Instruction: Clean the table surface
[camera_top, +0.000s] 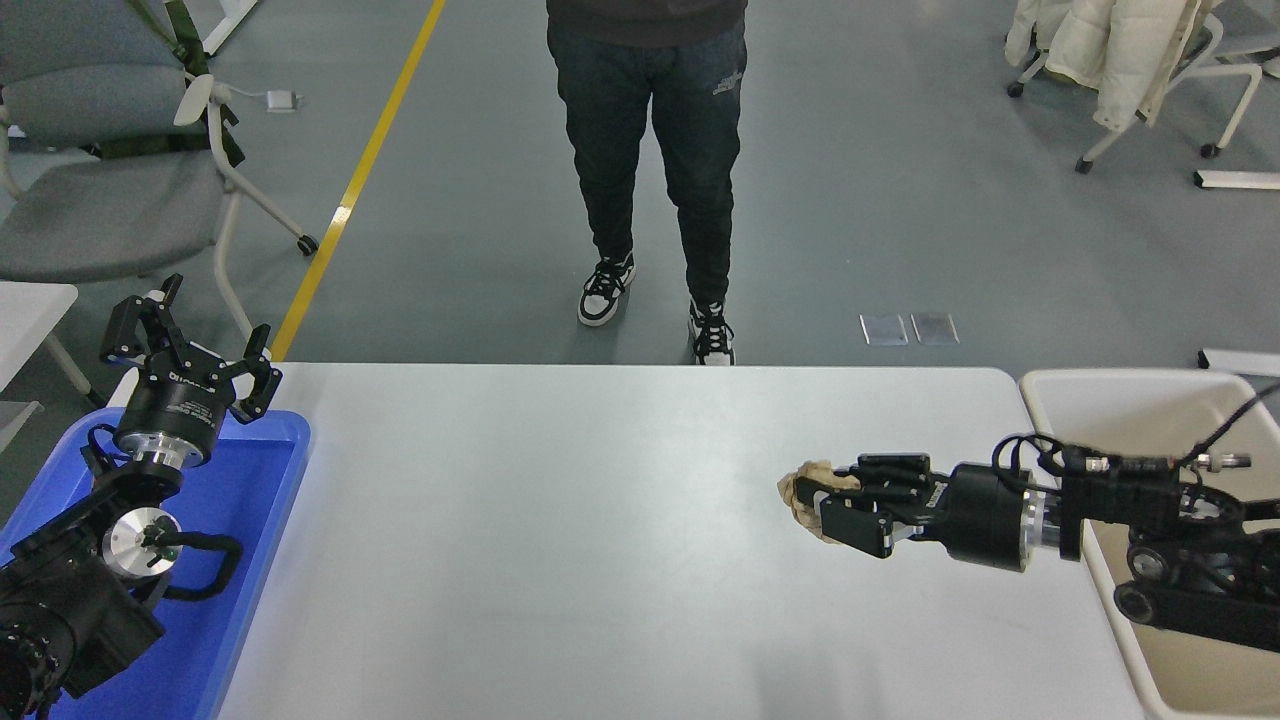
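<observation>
the right gripper (825, 500) reaches in from the right edge, pointing left and lying nearly level, its black fingers (855, 525) clamped around a crumpled wad of brown paper (806, 488). the wad sticks out past the fingertips on the left side and is held well above the table surface (560, 520), over its right part; it does not touch the top. behind the gripper the black wrist with its silver ring and looped cables runs back across the near left corner of the beige bin (1150, 420), which stands just beside the table's right edge.

the table surface is the wide white top with rounded corners, filling the middle of the view from the blue tray on the left to the bin on the right.

the left gripper (190, 350) sits at the far left, fingers spread apart and holding nothing, over the far end of the blue tray (260, 520); its arm runs back to the near left corner.

beyond the table's far edge a person (650, 150) in dark trousers and black-and-white shoes stands on the grey floor. a grey chair (90, 170) is at the far left beside a yellow floor line (360, 170), and another chair draped with a pale coat (1110, 50) is at the far right.
</observation>
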